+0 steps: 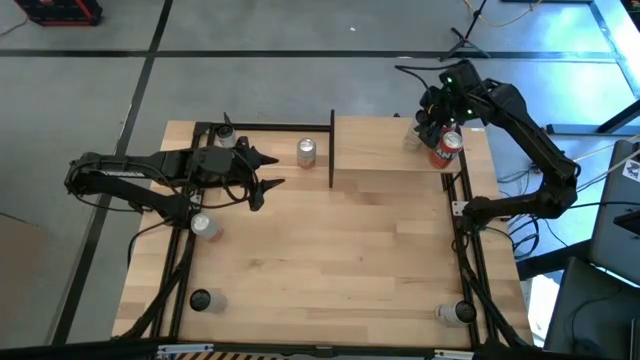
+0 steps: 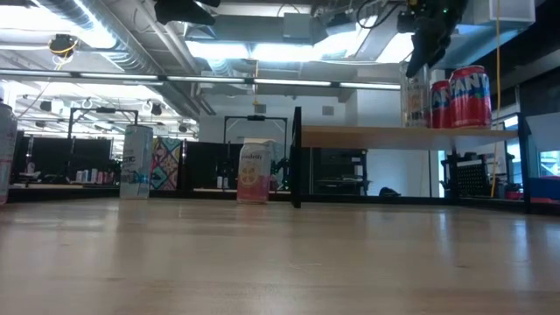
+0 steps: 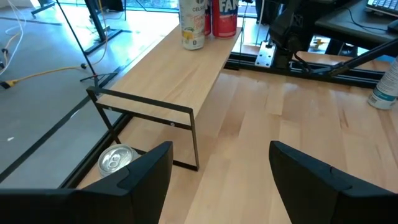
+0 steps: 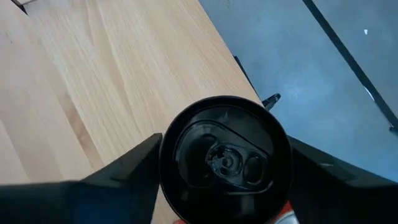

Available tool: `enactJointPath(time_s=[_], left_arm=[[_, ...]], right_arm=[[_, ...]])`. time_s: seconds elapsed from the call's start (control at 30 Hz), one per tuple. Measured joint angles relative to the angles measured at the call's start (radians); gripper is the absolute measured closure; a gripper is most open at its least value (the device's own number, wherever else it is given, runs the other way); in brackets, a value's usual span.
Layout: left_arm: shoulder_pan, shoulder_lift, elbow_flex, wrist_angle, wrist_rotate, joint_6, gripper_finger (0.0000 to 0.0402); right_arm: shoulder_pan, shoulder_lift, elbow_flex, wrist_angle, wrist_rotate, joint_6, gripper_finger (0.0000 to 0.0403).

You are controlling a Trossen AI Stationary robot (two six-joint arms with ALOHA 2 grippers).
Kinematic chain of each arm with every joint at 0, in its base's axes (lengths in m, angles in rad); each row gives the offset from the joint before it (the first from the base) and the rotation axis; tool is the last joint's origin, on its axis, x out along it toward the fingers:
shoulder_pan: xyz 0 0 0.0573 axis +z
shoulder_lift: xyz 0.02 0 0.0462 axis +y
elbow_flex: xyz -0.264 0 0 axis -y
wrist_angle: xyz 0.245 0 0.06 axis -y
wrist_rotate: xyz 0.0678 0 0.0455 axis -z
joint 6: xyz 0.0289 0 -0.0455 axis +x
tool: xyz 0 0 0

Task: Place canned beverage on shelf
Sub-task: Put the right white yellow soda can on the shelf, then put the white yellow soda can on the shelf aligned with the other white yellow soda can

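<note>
The shelf (image 1: 385,150) stands at the table's far right, a pale-wood panel on thin black posts. At its right end a red canned beverage (image 1: 447,150) stands upright on its base, with a pale can (image 3: 193,25) beside it. My right gripper (image 4: 227,155) is open and points steeply down over the pale can's dark top (image 4: 227,163). One finger (image 4: 124,171) stands close on either side of the can. My left gripper (image 3: 221,168) hangs open over the table's far left, facing the shelf with nothing between its fingers.
A silver-topped can (image 1: 306,152) stands on the table just left of the shelf's black end post (image 1: 331,150). More cans stand at the far left (image 1: 228,135), the left (image 1: 205,225) and both near corners (image 1: 200,300) (image 1: 455,312). The table's middle (image 1: 330,250) is bare wood.
</note>
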Motion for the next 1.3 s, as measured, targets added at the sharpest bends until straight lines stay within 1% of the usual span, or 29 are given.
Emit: enactJointPath(time_s=[0.13, 0.27, 0.47, 0.63, 0.73, 0.8, 0.9, 1.07, 1.3], left_arm=[[0.0, 0.0, 0.0, 0.0, 0.0, 0.0, 0.0145], [0.0, 0.0, 0.0, 0.0, 0.0, 0.0, 0.0145], [0.0, 0.0, 0.0, 0.0, -0.001, 0.0, 0.0145], [0.0, 0.0, 0.0, 0.0, -0.002, 0.001, 0.0145], [0.0, 0.0, 0.0, 0.003, -0.002, 0.028, 0.0145], [0.0, 0.0, 0.0, 0.011, -0.001, 0.034, 0.0145], [0.0, 0.0, 0.0, 0.059, -0.001, 0.034, 0.0145], [0.0, 0.0, 0.0, 0.109, -0.002, 0.033, 0.0145], [0.0, 0.0, 0.0, 0.09, 0.025, -0.025, 0.0145]], right_arm=[[0.0, 0.002, -0.002, -0.008, 0.007, -0.002, 0.0058], [0.0, 0.0, -0.002, -0.007, 0.008, -0.002, 0.0028], [0.001, -0.021, 0.015, -0.012, 0.02, -0.002, 0.0025], [0.001, -0.024, 0.128, -0.013, 0.023, 0.0, 0.0029], [0.001, -0.025, 0.209, -0.011, 0.023, 0.005, 0.0029], [0.007, -0.025, 0.255, -0.011, 0.005, 0.029, 0.0029], [0.078, -0.025, 0.298, -0.002, -0.023, 0.1, 0.0029], [0.277, -0.021, 0.303, 0.027, -0.029, 0.229, 0.0029], [0.568, 0.027, 0.245, 0.125, 0.032, 0.373, 0.0029]])
